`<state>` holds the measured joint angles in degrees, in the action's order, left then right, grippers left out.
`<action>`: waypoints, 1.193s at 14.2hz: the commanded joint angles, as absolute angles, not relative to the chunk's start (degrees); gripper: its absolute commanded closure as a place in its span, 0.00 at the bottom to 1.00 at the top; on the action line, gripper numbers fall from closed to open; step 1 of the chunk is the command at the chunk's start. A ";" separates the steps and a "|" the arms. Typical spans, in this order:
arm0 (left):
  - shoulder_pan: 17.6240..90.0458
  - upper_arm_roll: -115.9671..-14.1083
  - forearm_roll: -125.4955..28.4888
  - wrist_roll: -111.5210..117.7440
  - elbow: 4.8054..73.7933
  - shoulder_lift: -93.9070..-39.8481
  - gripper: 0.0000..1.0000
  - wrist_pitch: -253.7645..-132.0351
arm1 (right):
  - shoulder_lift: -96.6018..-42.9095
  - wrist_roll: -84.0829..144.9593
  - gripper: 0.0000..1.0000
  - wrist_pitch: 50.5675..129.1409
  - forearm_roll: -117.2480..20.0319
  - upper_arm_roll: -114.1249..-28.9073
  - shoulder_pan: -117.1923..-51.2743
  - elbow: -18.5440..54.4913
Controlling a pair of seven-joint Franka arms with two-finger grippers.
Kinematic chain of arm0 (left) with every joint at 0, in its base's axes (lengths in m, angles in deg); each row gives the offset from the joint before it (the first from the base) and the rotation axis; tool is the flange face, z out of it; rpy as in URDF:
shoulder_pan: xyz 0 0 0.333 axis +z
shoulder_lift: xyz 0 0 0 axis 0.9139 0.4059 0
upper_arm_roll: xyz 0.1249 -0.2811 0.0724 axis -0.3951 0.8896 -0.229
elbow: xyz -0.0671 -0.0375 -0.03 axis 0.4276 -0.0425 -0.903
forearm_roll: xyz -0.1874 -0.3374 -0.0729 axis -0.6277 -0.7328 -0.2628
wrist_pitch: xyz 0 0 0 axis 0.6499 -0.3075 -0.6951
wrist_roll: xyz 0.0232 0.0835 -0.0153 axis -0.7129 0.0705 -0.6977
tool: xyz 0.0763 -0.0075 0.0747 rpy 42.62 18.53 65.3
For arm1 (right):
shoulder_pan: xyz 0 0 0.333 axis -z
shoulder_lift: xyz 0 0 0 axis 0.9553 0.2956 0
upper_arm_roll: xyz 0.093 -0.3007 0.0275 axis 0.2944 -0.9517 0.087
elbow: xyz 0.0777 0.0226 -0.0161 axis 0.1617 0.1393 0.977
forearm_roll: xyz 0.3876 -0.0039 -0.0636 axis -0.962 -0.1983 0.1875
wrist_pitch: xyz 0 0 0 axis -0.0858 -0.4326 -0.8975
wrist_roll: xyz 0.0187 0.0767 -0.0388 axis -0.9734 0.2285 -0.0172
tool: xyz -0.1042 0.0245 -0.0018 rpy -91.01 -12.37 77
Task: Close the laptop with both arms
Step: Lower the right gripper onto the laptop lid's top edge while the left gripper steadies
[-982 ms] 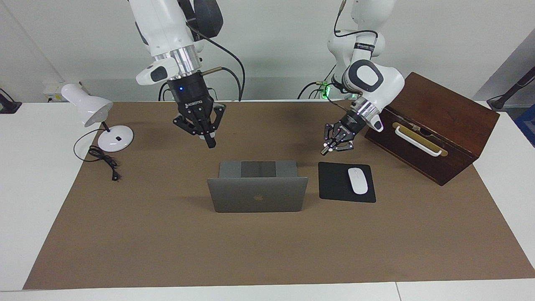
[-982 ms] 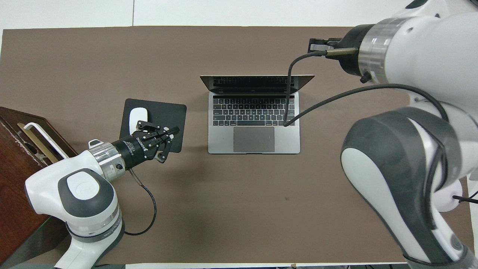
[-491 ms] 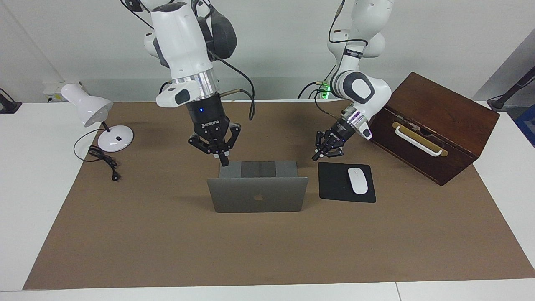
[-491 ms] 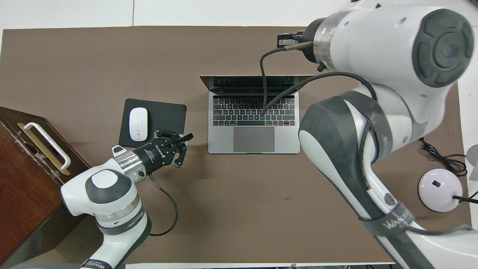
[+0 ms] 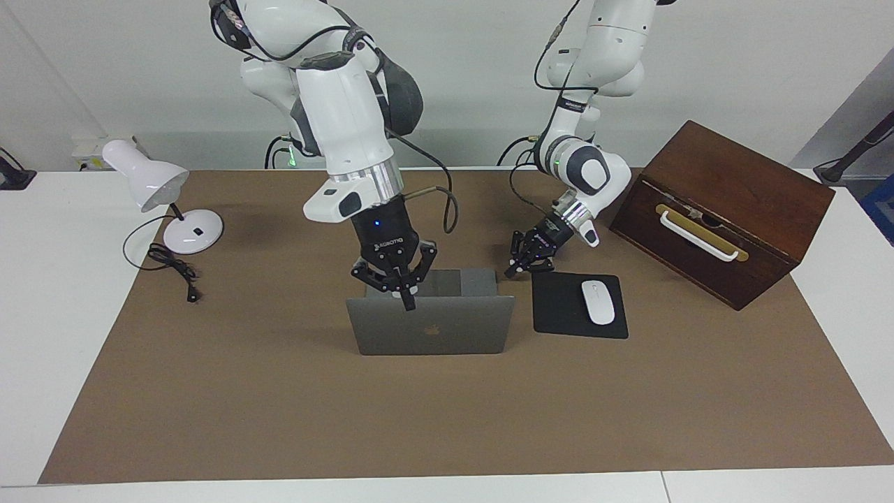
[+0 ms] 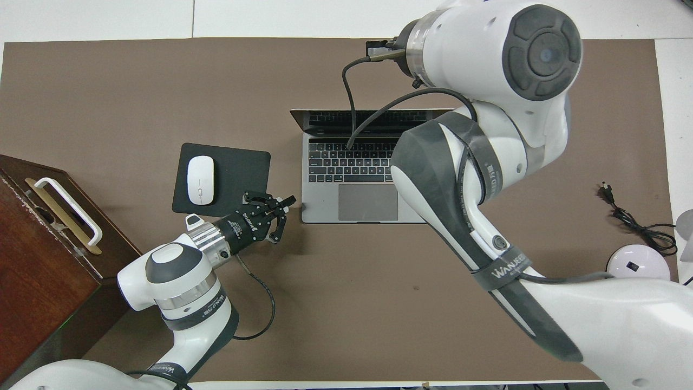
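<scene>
While a brown mat [image 5: 279, 419] covers the table, an open laptop [image 5: 447, 328] stands at its centre, lid upright. At two o'clock in the facing view sits a wooden box [image 5: 726, 209]. The right gripper [image 5: 405, 297] hangs at the lid's top edge, fingers together, gripping nothing. The left gripper [image 5: 520, 267], apparently shut and empty, hovers by the base's corner, near the black mouse pad [image 5: 559, 307].

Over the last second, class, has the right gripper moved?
Yes. The right gripper has swung toward the laptop and dropped, from above bare mat nearer the lamp to the lid's top edge.
</scene>
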<state>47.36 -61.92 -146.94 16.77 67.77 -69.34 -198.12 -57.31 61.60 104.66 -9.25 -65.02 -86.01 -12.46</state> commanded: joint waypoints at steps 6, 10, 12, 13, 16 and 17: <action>43.20 -62.79 -151.77 14.74 64.31 -64.19 1.00 -198.22 | -48.71 65.85 1.00 107.69 -5.54 -65.53 -88.37 -19.86; 43.38 -62.79 -152.04 14.48 64.40 -63.84 1.00 -198.22 | -48.01 67.97 1.00 106.47 -5.63 -65.71 -88.37 -19.69; 43.64 -62.79 -152.13 14.48 64.66 -63.76 1.00 -198.04 | -48.01 68.14 1.00 103.58 -5.71 -65.62 -88.37 -19.77; 43.64 -62.79 -152.13 14.48 64.75 -63.58 1.00 -198.13 | -48.09 68.23 1.00 102.52 -5.80 -65.53 -88.45 -19.77; 43.38 -62.79 -152.21 13.42 64.75 -62.70 1.00 -198.04 | -48.10 68.93 1.00 100.93 -6.07 -65.45 -88.45 -19.51; 43.38 -62.79 -152.21 13.16 64.84 -62.70 1.00 -198.04 | -48.10 68.93 1.00 100.75 -6.07 -65.45 -88.45 -19.42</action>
<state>44.05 -62.29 -150.60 15.26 65.12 -63.93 -198.07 -49.12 67.16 101.92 -7.37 -65.37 -88.08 -17.83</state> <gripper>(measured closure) 0.991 0.991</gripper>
